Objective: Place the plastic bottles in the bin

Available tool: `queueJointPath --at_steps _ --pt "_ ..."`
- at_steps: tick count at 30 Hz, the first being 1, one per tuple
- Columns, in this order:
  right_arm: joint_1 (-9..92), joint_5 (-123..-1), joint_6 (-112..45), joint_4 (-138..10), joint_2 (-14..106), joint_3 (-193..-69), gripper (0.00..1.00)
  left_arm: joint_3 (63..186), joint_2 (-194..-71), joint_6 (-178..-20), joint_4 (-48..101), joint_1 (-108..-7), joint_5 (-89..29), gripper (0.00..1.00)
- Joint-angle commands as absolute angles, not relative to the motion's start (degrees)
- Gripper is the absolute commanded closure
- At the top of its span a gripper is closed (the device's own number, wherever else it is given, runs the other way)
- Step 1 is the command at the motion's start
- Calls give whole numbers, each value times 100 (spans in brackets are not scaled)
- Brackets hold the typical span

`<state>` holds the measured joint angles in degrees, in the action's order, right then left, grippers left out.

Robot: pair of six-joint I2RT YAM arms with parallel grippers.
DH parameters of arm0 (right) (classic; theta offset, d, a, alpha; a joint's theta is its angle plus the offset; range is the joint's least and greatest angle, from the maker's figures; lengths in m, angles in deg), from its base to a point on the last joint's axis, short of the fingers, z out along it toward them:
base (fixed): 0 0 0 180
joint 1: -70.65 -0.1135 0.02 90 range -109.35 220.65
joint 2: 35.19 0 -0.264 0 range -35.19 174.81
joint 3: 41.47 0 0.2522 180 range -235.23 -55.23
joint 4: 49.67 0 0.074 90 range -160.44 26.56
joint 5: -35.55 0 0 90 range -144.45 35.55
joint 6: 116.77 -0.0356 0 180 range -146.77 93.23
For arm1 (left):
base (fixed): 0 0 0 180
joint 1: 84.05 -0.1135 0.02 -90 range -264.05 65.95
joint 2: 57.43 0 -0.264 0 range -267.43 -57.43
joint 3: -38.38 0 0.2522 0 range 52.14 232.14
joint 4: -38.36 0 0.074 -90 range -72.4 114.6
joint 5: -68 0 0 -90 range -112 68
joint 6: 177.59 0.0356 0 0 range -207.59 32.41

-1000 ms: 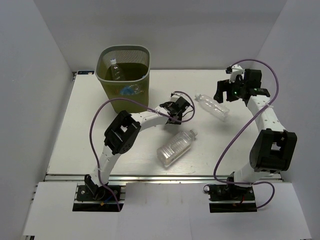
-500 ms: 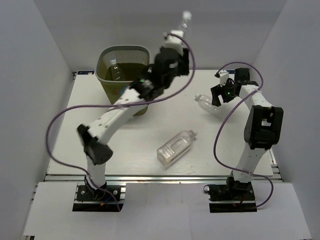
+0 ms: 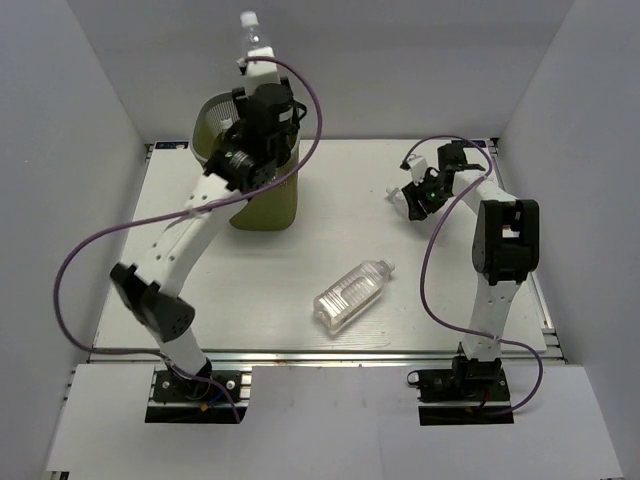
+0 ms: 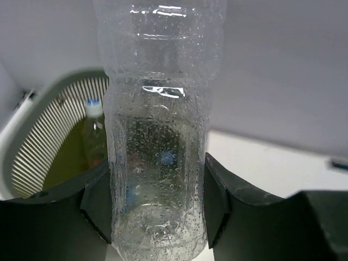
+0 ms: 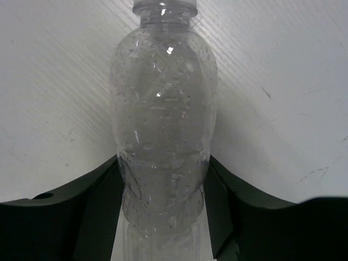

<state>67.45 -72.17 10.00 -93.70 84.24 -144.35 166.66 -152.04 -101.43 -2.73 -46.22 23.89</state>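
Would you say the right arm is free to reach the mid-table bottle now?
Probably not yet: the right gripper grips the far bottle; otherwise nothing stands between it and the mid-table bottle.

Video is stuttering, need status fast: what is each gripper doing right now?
Left gripper: shut on a raised clear bottle, up near the bin.
Right gripper: looks shut on a second bottle lying on the table.

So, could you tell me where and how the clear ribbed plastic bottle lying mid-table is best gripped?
Probably around the mid-body of the clear ribbed plastic bottle, coming straight down and closing across its width. It lies on its side, diagonally, neck toward the far right, so both long flanks are exposed while the white table blocks its underside.
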Motion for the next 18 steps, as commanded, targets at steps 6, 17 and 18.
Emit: queueJointPath --at_steps 6,17,18 --pt "6810 -7457 1426 -10078 8285 -14382 63 15650 -15587 -11157 -1346 -5249 1843 55" --pt "6643 -9698 1577 -11529 7687 -16242 98 14794 -14709 -11088 -889 -5460 1422 0" --pt "6608 -9743 1429 -11581 7713 -16437 98 14794 -14560 -11088 -793 -5460 1421 0"
